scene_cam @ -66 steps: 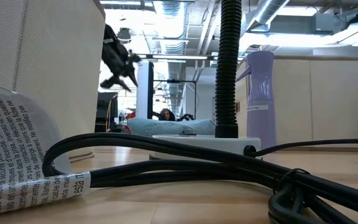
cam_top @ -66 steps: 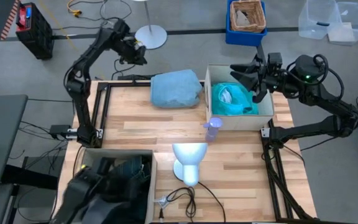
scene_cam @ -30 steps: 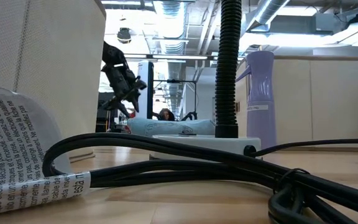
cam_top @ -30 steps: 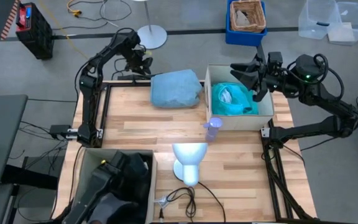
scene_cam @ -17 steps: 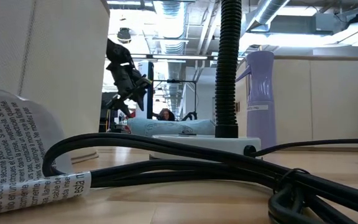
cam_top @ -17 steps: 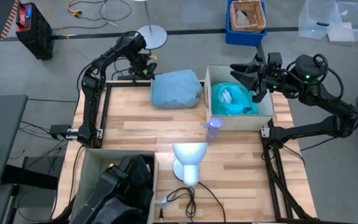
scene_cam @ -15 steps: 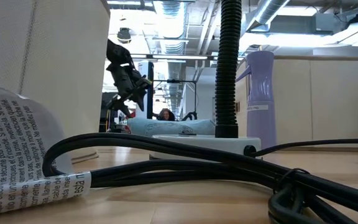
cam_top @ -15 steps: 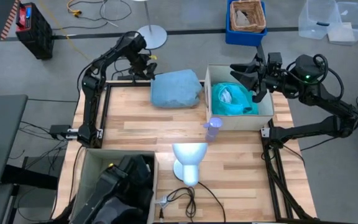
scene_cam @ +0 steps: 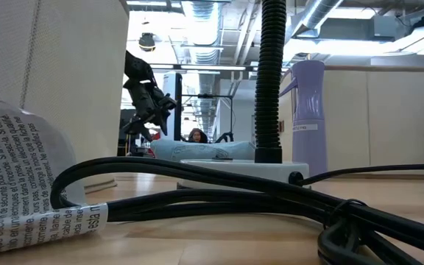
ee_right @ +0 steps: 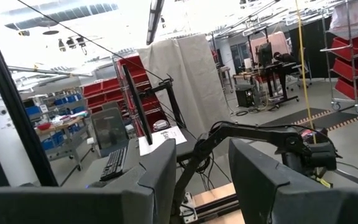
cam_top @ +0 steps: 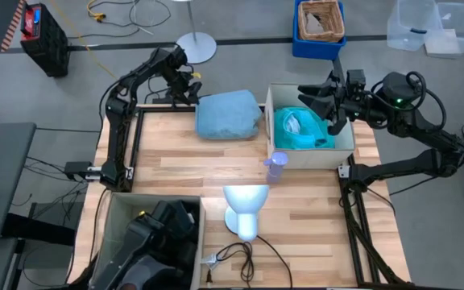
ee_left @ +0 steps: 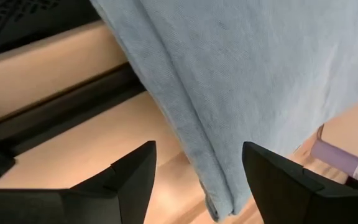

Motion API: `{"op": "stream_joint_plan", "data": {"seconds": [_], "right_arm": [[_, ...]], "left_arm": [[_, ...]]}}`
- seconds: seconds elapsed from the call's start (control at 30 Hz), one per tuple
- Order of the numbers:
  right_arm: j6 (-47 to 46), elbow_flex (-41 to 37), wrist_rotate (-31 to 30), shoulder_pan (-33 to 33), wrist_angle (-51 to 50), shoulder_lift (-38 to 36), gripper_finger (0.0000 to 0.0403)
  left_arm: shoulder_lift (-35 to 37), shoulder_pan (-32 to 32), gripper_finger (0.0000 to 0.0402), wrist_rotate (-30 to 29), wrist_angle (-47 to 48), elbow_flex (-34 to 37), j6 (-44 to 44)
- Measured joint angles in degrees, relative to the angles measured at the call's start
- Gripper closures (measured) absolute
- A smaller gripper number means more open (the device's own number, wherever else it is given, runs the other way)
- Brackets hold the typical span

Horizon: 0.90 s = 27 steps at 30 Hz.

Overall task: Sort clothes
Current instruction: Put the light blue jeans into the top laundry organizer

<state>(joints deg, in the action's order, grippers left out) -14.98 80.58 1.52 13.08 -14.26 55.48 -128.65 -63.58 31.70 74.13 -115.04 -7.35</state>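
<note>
A pale blue garment [cam_top: 228, 114] lies bunched on the table's far middle. It also shows in the left wrist view [ee_left: 241, 74] and the low view [scene_cam: 197, 150]. My left gripper [cam_top: 188, 89] is open just off the garment's left end. In the left wrist view [ee_left: 197, 180] its fingers stand on either side of a folded edge [ee_left: 211, 186] without plainly touching it. A bright teal shirt [cam_top: 300, 129] lies in a white box [cam_top: 312, 155] at the far right. My right gripper [cam_top: 312, 97] is open and empty above that box. Dark clothes [cam_top: 155, 242] lie in the near-left box [cam_top: 113, 211].
A white desk lamp [cam_top: 244, 205] and a small lilac bottle [cam_top: 275, 165] stand mid-table, near the white box's front wall. Cables [cam_top: 232, 258] lie at the near edge and fill the low view's foreground [scene_cam: 219, 195]. Bare wood lies to the left [cam_top: 159, 161].
My left gripper has come down and toward the table's right, from beyond the far-left corner up to the pale blue garment's left end, still open. The garment has not moved. The dark clothes in the near-left box have shifted.
</note>
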Motion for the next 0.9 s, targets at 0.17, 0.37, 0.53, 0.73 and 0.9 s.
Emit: {"op": "stream_joint_plan", "data": {"seconds": [0.17,0.37,0.53,0.73,0.9], "right_arm": [[-0.01,0.0,0.0,0.02,-0.09,0.0,0.0241],[-0.05,0.02,0.0,0.15,-0.07,0.0,0.0241],[-0.11,0.02,0.0,0.13,-0.07,0.0,0.0241],[-0.18,0.0,0.0,0.13,-0.04,0.0,0.0241],[-0.18,0.0,0.0,0.13,-0.02,0.0,0.0241]], "left_arm": [[-0.24,0.49,0.0169,-0.08,-0.02,-0.02,0.55],[-0.89,0.89,0.0166,-2.46,0.35,-0.04,0.86],[-1.45,1.43,0.0166,-3.93,0.08,-0.07,0.59],[-1.74,1.69,0.0166,-4.96,0.01,-0.04,0.67],[-1.74,1.86,0.0166,-6.18,-0.53,-0.04,0.62]]}}
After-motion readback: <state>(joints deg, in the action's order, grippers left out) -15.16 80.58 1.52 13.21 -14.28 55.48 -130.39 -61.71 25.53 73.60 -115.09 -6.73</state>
